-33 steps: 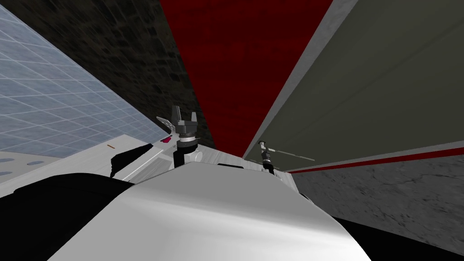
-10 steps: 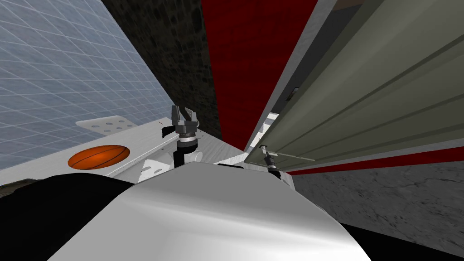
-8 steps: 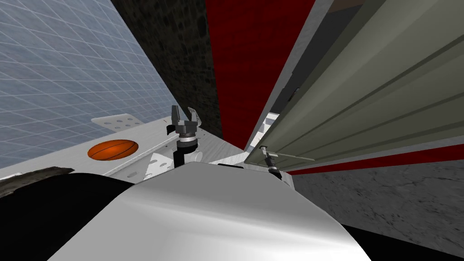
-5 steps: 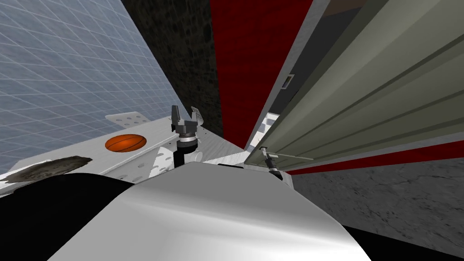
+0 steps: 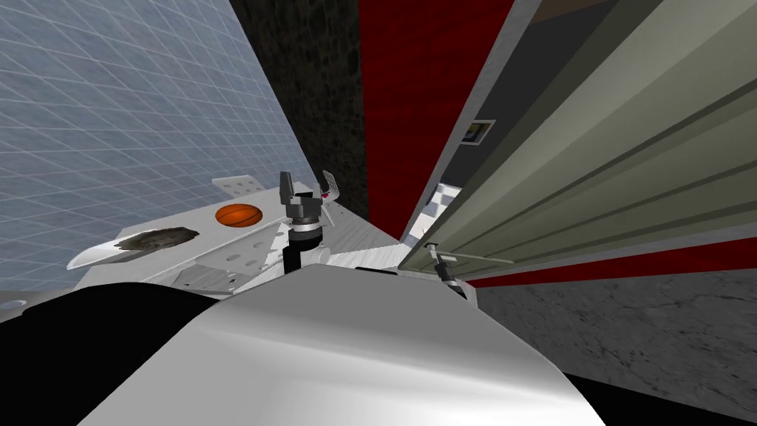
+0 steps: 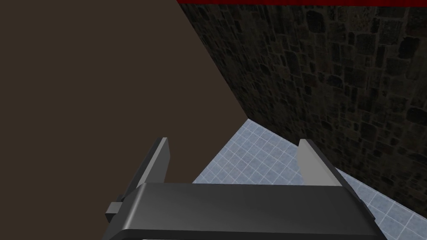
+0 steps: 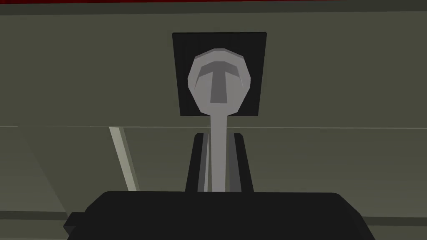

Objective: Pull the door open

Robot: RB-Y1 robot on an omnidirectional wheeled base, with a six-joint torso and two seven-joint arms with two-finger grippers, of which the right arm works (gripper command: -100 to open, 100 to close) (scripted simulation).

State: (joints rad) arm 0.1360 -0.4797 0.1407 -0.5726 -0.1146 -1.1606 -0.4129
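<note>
The olive-grey panelled door [image 5: 591, 148] stands ajar on my right, its free edge away from the grey frame [image 5: 473, 118]. Through the gap I see a dim room with a small picture [image 5: 479, 132] and a checkered floor [image 5: 440, 200]. My right gripper [image 5: 436, 255] is shut on the door's grey lever handle [image 5: 480, 258]. In the right wrist view the two dark fingers [image 7: 196, 162] of that gripper [image 7: 219, 137] press the lever's sides, below its round hub [image 7: 218, 83] on a black plate. My left gripper [image 5: 309, 188] is raised in front of my chest, open and empty [image 6: 235, 143].
An orange ball [image 5: 238, 214] lies on a white shelf-like unit [image 5: 185, 251] at my left, below a blue tiled surface [image 5: 111, 111]. A dark stone wall [image 5: 325, 89] and a red wall [image 5: 414, 89] stand ahead. A grey stone wall [image 5: 628, 333] lies at the right.
The gap between door and frame has widened, and the picture in the room beyond has come into sight. My view has turned, so the ball and shelf slid rightwards. The right gripper's hold is unchanged.
</note>
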